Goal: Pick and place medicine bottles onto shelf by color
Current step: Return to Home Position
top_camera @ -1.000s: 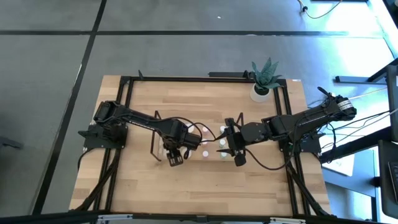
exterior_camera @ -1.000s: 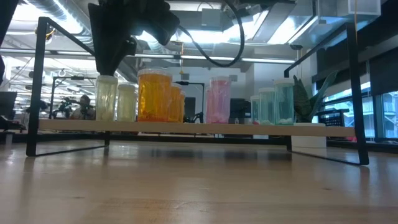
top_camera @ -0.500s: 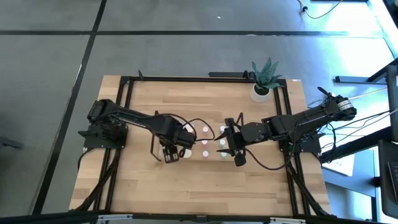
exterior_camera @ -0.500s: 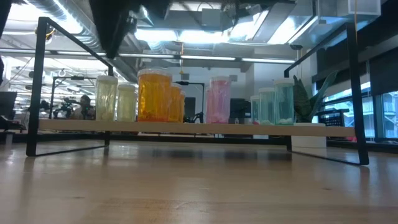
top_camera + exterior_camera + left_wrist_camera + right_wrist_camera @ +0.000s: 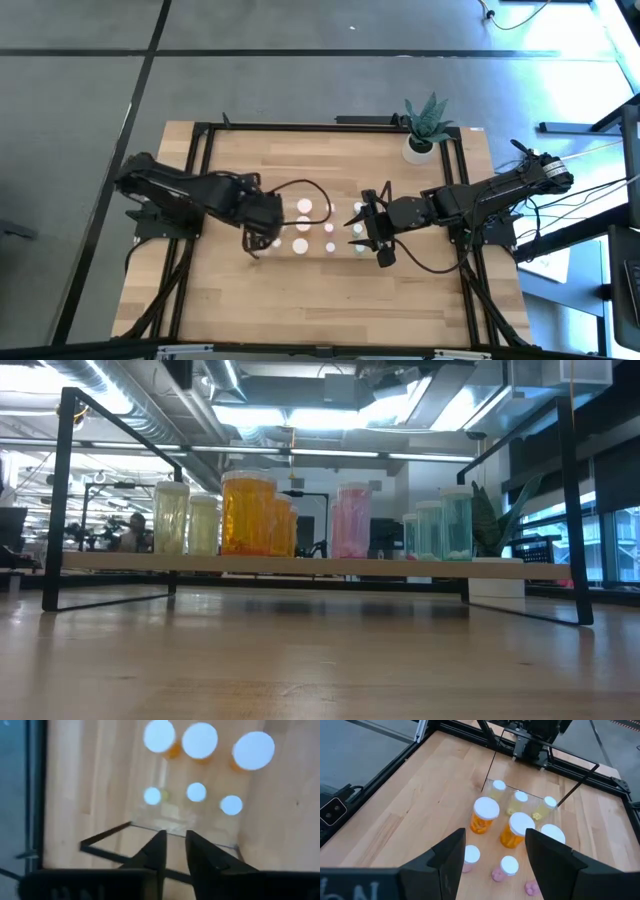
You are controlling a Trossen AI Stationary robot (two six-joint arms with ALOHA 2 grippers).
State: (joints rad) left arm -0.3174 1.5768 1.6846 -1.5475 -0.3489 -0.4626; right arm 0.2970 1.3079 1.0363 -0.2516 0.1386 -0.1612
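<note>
L gripper [image 5: 257,243] sits just off shelf's [image 5: 300,563] near-left corner, fingers a narrow slit apart, empty. R gripper [image 5: 381,243] at shelf's right end by green bottles [image 5: 445,528], fingers wide apart, empty. On shelf, L to R: pale-yellow bottles [image 5: 186,520], orange bottles [image 5: 250,515], pink bottles [image 5: 352,520], then green. Potted plant [image 5: 425,125] far right.

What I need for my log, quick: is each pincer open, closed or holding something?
Left pincer: barely open, empty.
Right pincer: open, empty.

Medicine bottles [image 5: 248,515] on shelf [image 5: 300,563]; plant pot [image 5: 420,149] behind, rightward.
</note>
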